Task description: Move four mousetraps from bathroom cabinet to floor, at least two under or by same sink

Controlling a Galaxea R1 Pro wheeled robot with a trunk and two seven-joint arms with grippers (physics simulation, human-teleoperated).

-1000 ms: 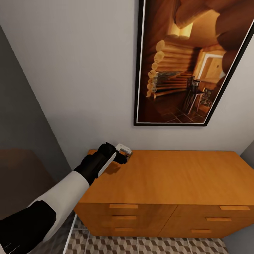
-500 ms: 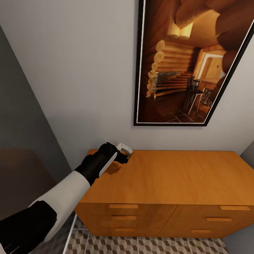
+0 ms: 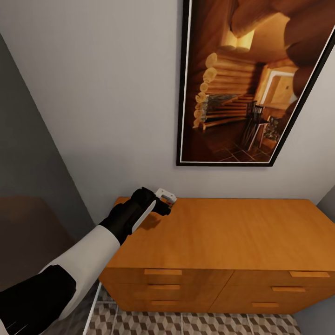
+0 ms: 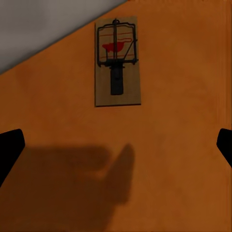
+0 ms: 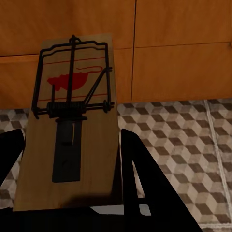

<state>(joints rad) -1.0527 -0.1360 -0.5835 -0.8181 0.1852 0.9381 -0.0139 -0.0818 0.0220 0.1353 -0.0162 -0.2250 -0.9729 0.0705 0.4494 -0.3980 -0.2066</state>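
Head view: left arm reaches forward over the back-left corner of the orange wooden cabinet (image 3: 223,232), left pincer (image 3: 164,204) hovering above its top surface close to the grey wall (image 3: 102,102). Cabinet has drawers with flat wooden handles on the front. Large black-framed picture (image 3: 246,83) of a log-cabin interior hangs on the wall above it. Strip of bathroom floor (image 3: 186,323) with the cube-pattern tiles shows below the drawers.

Left wrist view: one mousetrap (image 4: 117,60) lies flat on the cabinet top near its back edge, pale wooden base with black wire spring and a red mouse print. Left pincer is spread wide, black fingertips (image 4: 9,147) at the two side edges of the frame, trap ahead of them and not touched. Pincer shadow falls on the wood short of the trap.

Right wrist view: right pincer (image 5: 72,169) holds a second mousetrap (image 5: 72,125), its wooden slab standing between the two black fingers (image 5: 140,179); contact on the near finger is hard to see, probably clamped at the lower edges. Behind it are the cabinet drawer fronts and the patterned floor tiles with pale grout.
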